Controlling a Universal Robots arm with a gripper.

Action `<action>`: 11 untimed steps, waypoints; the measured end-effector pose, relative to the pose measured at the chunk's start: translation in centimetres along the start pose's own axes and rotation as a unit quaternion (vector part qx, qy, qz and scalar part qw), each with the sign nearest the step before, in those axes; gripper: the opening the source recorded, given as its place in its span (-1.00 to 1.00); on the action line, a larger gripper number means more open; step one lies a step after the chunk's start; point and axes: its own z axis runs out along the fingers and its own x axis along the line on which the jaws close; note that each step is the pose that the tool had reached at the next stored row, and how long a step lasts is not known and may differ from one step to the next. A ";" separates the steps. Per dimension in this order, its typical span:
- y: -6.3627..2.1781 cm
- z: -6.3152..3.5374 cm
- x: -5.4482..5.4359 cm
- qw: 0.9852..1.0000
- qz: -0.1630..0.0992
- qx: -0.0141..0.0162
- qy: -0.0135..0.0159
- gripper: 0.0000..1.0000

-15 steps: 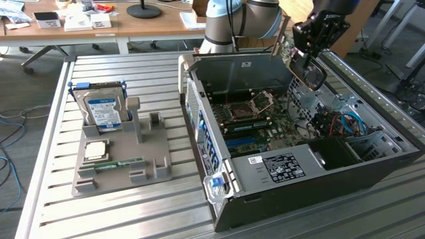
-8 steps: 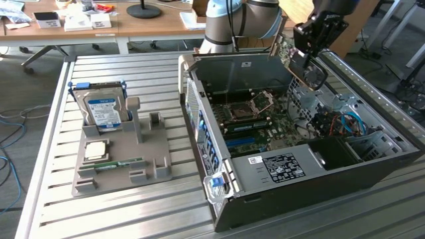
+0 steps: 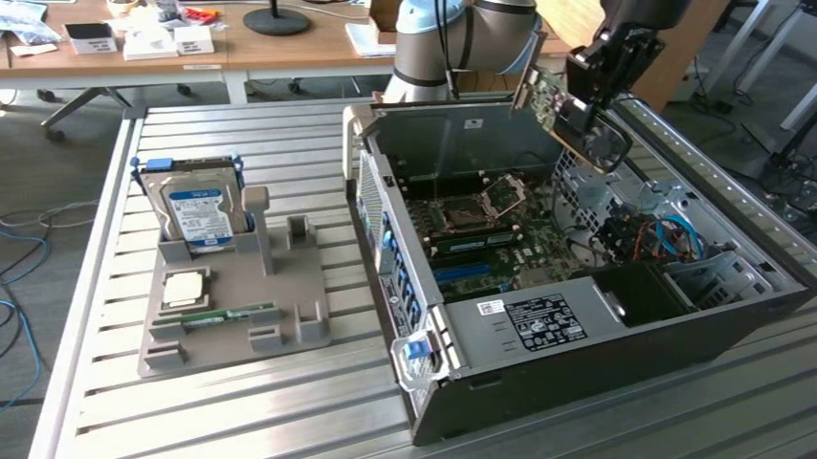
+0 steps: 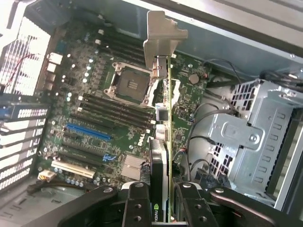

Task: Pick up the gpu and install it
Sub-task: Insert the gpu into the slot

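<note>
The gpu (image 3: 581,124) hangs tilted in the air over the far right part of the open computer case (image 3: 575,325), above the motherboard (image 3: 492,229). My gripper (image 3: 594,88) is shut on it from above. In the wrist view the gpu (image 4: 164,142) is seen edge-on between my two black fingers (image 4: 137,205), with its silver end bracket (image 4: 162,33) pointing away from me over the board. Its card edge is well clear of the blue slot (image 4: 87,132) and the white slot (image 4: 73,169).
A grey parts holder (image 3: 294,316) sits on the slatted table in the exterior view's left, carrying a hard drive (image 3: 198,206), a processor (image 3: 186,287) and a RAM stick (image 3: 230,314). A metal drive cage (image 4: 251,137) and loose cables (image 3: 664,234) crowd the case beside the board.
</note>
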 end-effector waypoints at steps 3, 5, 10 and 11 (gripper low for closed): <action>0.00 0.01 0.0 1.000 -0.020 0.000 0.001 -0.47; 0.00 0.01 0.0 0.999 -0.034 -0.001 0.001 -0.47; 0.00 0.03 0.0 0.998 -0.070 -0.002 0.002 -0.47; 0.00 0.03 0.0 0.997 -0.078 -0.002 0.003 -0.47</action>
